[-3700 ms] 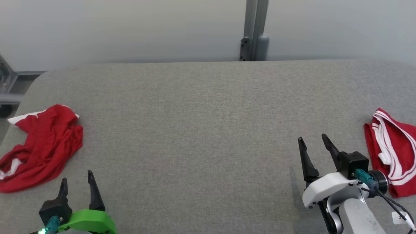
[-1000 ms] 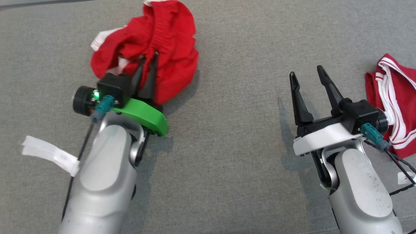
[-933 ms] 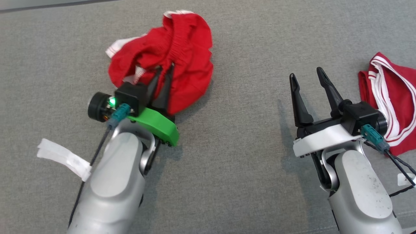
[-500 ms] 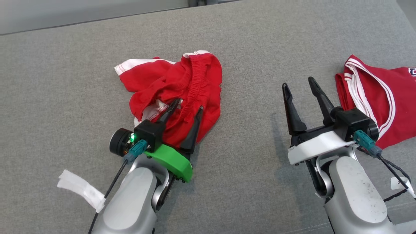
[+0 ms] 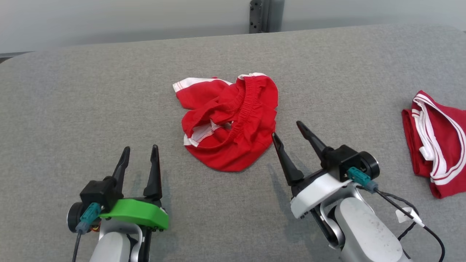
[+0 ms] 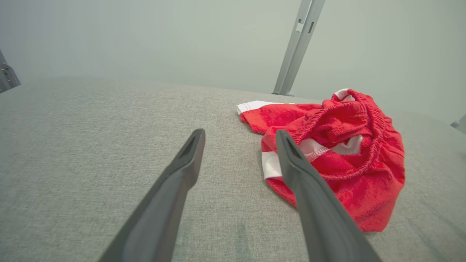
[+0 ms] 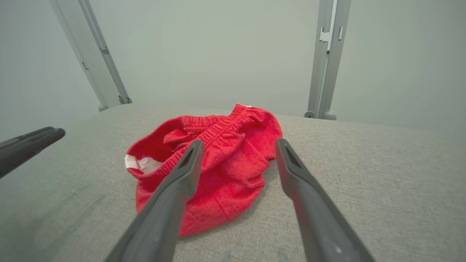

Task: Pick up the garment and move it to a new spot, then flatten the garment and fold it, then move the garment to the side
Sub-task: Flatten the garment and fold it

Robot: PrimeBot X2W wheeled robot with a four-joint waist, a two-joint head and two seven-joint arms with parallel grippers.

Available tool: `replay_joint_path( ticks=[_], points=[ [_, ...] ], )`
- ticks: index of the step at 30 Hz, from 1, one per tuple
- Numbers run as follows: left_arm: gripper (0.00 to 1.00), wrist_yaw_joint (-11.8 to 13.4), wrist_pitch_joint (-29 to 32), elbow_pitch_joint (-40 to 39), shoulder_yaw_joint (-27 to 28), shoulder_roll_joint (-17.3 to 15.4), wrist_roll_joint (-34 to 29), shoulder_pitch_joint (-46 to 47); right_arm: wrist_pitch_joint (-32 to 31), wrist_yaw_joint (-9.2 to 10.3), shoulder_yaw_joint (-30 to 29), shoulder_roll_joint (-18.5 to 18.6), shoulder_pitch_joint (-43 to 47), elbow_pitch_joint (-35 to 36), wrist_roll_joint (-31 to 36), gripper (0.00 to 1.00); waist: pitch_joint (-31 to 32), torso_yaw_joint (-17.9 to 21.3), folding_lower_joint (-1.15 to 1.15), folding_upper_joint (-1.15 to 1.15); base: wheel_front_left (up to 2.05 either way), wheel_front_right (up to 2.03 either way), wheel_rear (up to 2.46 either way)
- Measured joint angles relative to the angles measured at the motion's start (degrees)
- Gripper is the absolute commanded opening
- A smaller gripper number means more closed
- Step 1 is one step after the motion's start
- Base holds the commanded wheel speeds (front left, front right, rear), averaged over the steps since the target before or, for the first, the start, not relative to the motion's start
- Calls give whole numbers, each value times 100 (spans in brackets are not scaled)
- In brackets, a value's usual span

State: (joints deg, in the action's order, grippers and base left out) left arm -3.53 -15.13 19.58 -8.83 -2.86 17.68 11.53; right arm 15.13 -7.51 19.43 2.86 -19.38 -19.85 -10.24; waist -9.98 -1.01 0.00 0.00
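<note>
The garment (image 5: 233,123) lies crumpled between my left pincer (image 5: 141,148) and right pincer (image 5: 287,128), both released, nearer the right.

You're facing a bare lab-style test bay: a grey fabric-covered table (image 5: 91,102), plain pale wall panels (image 5: 109,22), and a metal post (image 5: 270,14) at twelve o'clock.

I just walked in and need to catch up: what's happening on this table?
A two-armed robot is working on the red shorts, which lie crumpled in the middle of the grey table, not yet flattened or folded. Both grippers are open and empty. The left gripper is apart from the shorts, nearer the robot. The right gripper points at their near right edge. A second red garment lies off to the right.
</note>
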Motion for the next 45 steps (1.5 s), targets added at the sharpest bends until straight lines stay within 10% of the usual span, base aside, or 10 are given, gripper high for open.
replay_joint_path(
  ticks=[28, 30, 32, 45],
  points=[
    [100, 130, 1, -59, 22, 1, 644, -585, -45, -1, 935, -8, -1586, -2910, 116, 100, -33, -2066, 0, 0, 0, 0, 0],
    [100, 153, 0, -64, -2, 1, 682, -573, -49, -1, 960, -7, -1666, -3033, 131, 87, -100, -2109, 0, 0, 0, 0, 0],
    [100, 159, 0, -73, -29, 2, 716, -555, -58, -1, 1013, -7, -1768, -3164, 132, 5, -164, -2144, 0, 0, 0, 0, 0],
    [100, 144, 0, 30, -13, 3, 743, -504, -15, 0, 1413, 3, -2583, -1789, -700, 0, -13, -2052, 0, 0, 0, 0, 0]
  ],
)
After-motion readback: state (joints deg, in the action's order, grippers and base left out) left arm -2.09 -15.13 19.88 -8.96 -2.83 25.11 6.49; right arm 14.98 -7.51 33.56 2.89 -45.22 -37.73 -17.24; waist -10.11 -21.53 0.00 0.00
